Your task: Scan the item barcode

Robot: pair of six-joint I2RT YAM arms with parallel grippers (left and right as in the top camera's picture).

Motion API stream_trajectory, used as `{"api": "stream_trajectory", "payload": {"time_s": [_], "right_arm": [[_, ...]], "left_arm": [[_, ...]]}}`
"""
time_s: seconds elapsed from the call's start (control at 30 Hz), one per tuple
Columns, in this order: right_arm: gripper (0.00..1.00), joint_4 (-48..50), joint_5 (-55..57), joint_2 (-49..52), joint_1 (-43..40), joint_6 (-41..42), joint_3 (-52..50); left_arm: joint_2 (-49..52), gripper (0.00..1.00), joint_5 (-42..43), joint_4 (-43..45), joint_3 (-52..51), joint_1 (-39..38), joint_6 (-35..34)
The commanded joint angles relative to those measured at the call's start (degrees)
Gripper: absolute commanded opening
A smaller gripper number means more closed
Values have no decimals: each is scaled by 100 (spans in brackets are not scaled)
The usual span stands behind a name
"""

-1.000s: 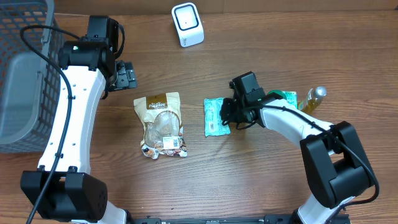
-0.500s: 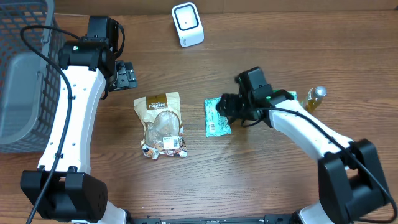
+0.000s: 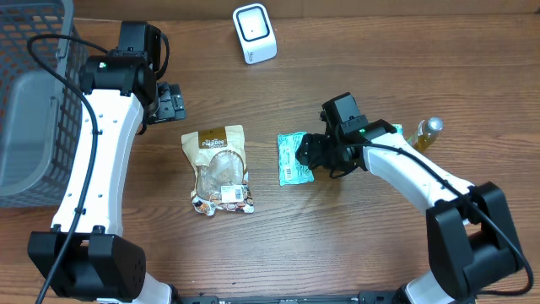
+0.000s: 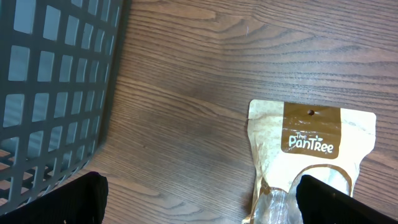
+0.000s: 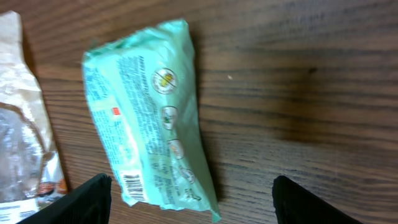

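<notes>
**Overhead view.** The right claw [image 3: 308, 154] stood over the right edge of a green packet [image 3: 293, 159], which lay flat on the table [image 3: 354, 245] with a white label showing at its near end. The white scanner [image 3: 254, 32] sat well apart from it, at the far edge. A brown snack pouch [image 3: 221, 167] lay to the packet's left. The left claw [image 3: 173, 103] hung beyond the pouch, beside a grey basket [image 3: 29, 101]. A bottle [image 3: 424, 133] and a second green pack [image 3: 393, 131] were partly covered by the right arm. How wide either claw stood could not be read from this view.

**Left wrist view.** The left claw's fingers [image 4: 71, 199] showed only as dark tips in the bottom corners. They were spread wide, with nothing between them but bare wood and the top of the pouch. The basket wall filled the left side, and the pouch was cut off at the lower edge.

**Right wrist view.** The right claw's fingers [image 5: 87, 200] stood far apart and gripped nothing. The packet lay on the wood beneath them, nearer the left-hand finger, with its barcode [image 5: 132, 185] face up near the bottom edge. The print was blurred. The step in hand appeared to be the pickup of the packet, not yet made. The next move would call for closing across the packet's narrow width, then lifting it and turning the barcode toward the scanner, which lay outside this view.
</notes>
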Motion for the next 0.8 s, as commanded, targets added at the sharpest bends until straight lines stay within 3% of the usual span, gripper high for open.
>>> {"api": "stream_trajectory", "payload": {"time_s": [0.0,0.23,0.77], "right_arm": [[80,-28,-175,225,-7,262,66],[85,52,-350,271,-7,920,-313],[86,199,-973,271,647,916,-413]], "left_arm": [[24,100,-76,4,79,28,39],[24,100,-76,4,79,28,39],[24,100,-76,4,79,28,39]]}}
